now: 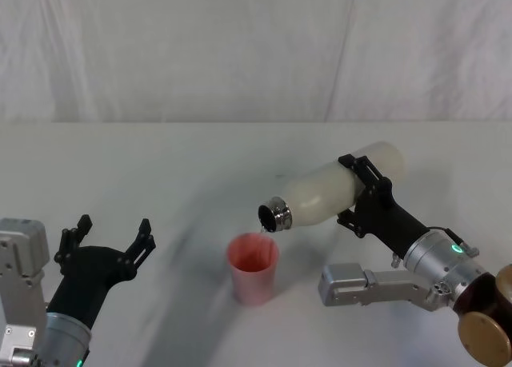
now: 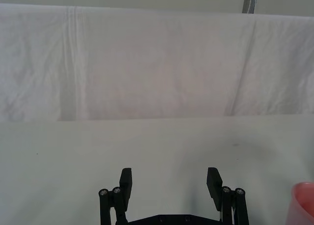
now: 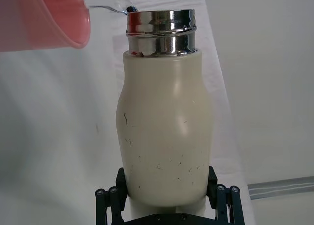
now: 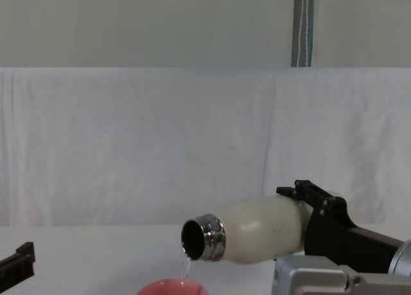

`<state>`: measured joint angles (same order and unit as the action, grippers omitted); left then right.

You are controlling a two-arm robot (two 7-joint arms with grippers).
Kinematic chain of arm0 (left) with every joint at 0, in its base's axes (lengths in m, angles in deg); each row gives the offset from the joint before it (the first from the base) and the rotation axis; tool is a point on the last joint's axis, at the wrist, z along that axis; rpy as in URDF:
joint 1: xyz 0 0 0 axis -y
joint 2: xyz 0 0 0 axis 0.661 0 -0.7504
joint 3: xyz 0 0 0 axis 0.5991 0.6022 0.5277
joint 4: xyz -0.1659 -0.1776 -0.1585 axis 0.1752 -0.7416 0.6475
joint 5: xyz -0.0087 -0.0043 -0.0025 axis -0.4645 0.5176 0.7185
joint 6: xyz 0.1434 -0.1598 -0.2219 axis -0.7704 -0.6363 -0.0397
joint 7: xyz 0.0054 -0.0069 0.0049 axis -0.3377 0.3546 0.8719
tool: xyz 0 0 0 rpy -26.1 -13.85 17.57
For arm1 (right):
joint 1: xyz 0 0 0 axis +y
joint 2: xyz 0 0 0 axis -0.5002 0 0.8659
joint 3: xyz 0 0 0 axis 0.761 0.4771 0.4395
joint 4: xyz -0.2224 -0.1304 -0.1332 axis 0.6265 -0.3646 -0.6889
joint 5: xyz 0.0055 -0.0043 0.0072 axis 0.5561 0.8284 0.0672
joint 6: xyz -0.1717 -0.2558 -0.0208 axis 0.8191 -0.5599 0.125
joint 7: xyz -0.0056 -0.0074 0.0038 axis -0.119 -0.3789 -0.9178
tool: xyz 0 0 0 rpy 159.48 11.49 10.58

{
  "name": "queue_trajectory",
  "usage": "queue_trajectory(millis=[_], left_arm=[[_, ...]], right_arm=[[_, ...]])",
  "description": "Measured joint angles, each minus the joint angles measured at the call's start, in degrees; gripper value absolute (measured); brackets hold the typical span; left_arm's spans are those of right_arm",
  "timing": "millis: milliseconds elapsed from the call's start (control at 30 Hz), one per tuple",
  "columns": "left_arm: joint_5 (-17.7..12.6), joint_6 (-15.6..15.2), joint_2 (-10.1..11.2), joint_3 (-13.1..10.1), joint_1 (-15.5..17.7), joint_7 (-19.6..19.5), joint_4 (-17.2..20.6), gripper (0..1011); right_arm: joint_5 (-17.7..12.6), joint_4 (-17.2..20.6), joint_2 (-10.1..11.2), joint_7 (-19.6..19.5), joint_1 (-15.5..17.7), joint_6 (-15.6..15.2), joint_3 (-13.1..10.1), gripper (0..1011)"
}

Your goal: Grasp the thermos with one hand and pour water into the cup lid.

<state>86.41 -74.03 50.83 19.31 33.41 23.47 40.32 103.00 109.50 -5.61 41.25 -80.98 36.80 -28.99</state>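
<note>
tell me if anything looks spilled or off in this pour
Nothing stands out. The right gripper holds the thermos tipped nearly level, and a thin stream falls from its steel neck into the upright cup lid. No water shows on the table. The left gripper waits open, off to the left.

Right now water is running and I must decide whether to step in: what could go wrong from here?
The stream from the thermos is thin and enters near the rim of the cup lid; a small wobble of the right gripper could spill it onto the table. The light cup lid stands unheld, since the left gripper hangs open apart from it, so it might tip if bumped.
</note>
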Motion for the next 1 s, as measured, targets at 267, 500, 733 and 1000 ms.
queue_trajectory(millis=[267,500,733,1000], left_arm=[[0.0,0.0,0.0,0.0,0.0,0.0,0.0,1001],[0.0,0.0,0.0,0.0,0.0,0.0,0.0,1001],[0.0,0.0,0.0,0.0,0.0,0.0,0.0,1001],[0.0,0.0,0.0,0.0,0.0,0.0,0.0,1001]], right_arm=[[-0.01,0.13,0.21,-0.02,0.11,-0.06,-0.11,953],[0.01,0.17,0.24,-0.04,0.09,0.0,-0.12,953],[0.04,0.13,0.18,-0.04,-0.01,0.15,0.03,953],[0.16,0.08,0.21,-0.06,-0.05,0.15,0.09,953]])
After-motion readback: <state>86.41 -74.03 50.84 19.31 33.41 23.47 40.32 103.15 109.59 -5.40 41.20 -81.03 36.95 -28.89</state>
